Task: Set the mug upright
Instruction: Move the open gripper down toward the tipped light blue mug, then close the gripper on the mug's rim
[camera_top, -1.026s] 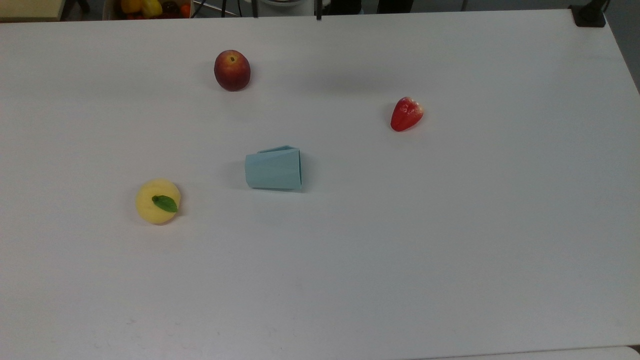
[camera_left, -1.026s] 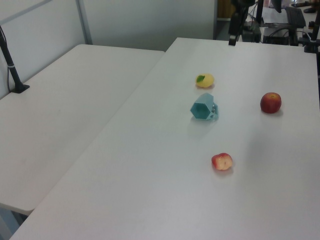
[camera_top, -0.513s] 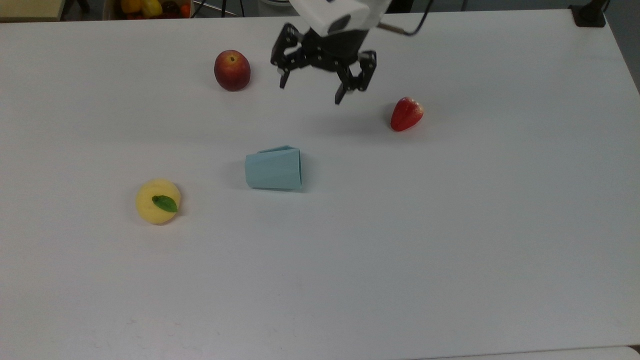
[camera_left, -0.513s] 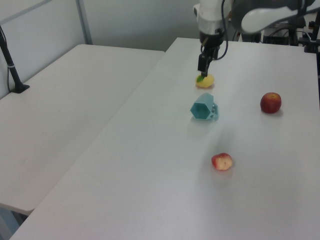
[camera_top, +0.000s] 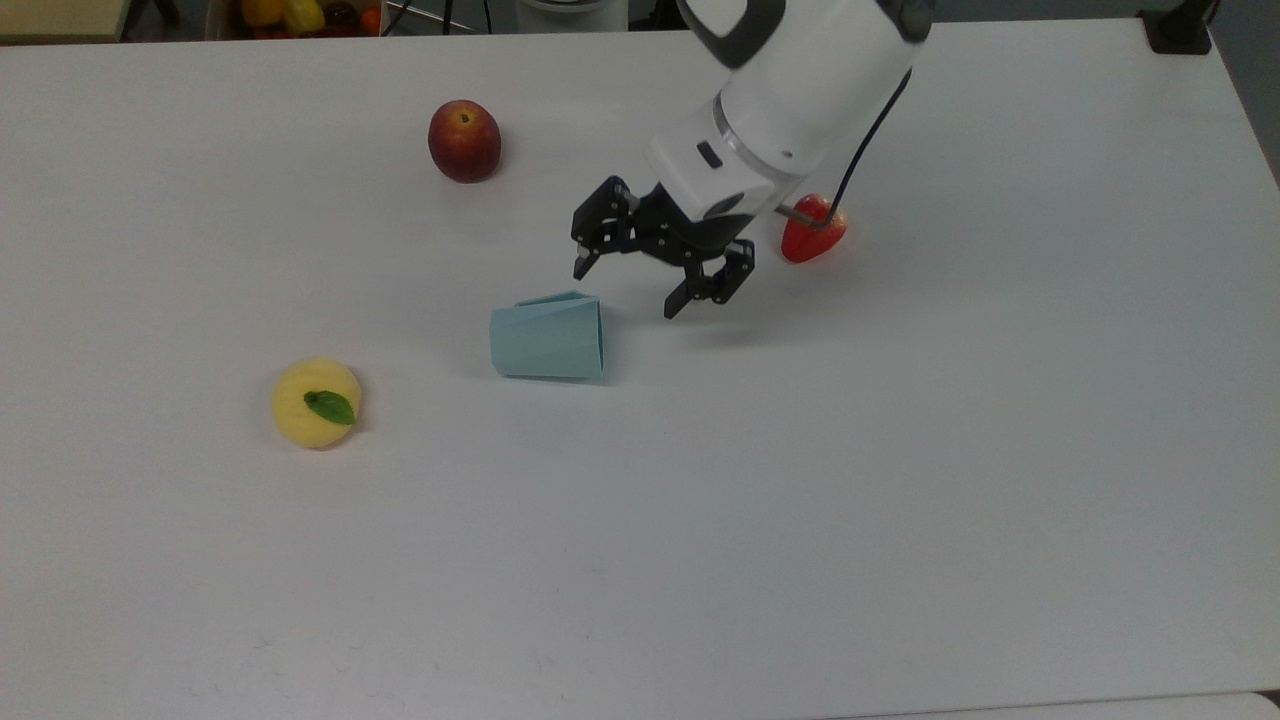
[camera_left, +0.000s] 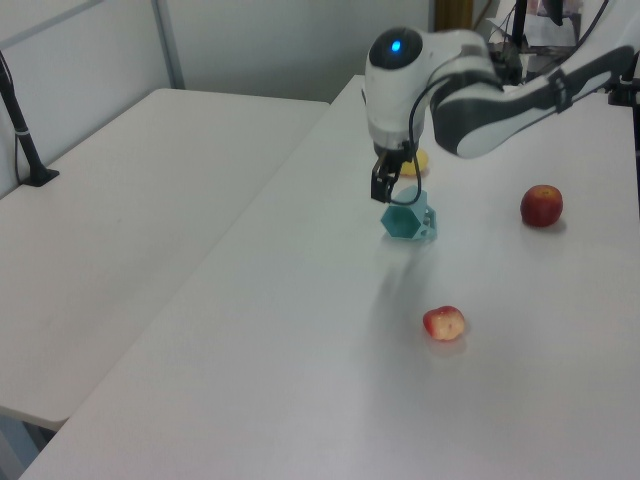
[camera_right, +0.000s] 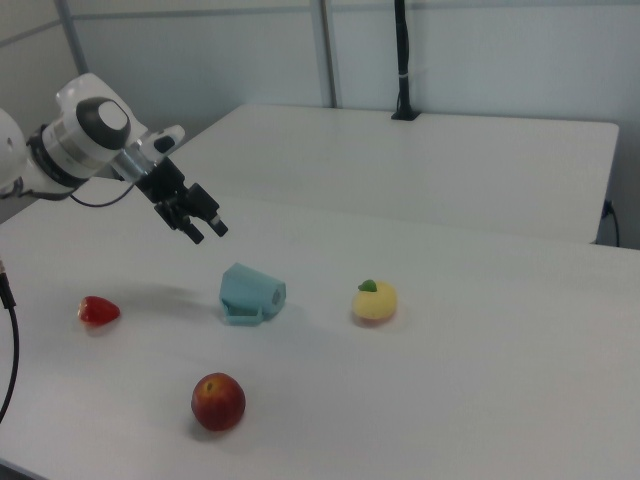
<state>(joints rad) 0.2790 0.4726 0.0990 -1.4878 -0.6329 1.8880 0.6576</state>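
Note:
The pale blue-teal faceted mug lies on its side on the white table, wide mouth toward the top view's right, thin handle along its far side. It also appears as the mug and the mug. My black gripper hangs open in the air just up and right of the mug's mouth in the top view, touching nothing. The same gripper sits just above the mug in the left view, and the gripper hovers above and left of it in the right view.
A red apple sits at the far left, a strawberry right of the arm, partly behind the wrist cable, and a yellow fruit with a green leaf near left of the mug. A second table adjoins.
The arm entered from the top view's far edge and came down toward the mug, fingers staying open. The mug and fruits have not moved.

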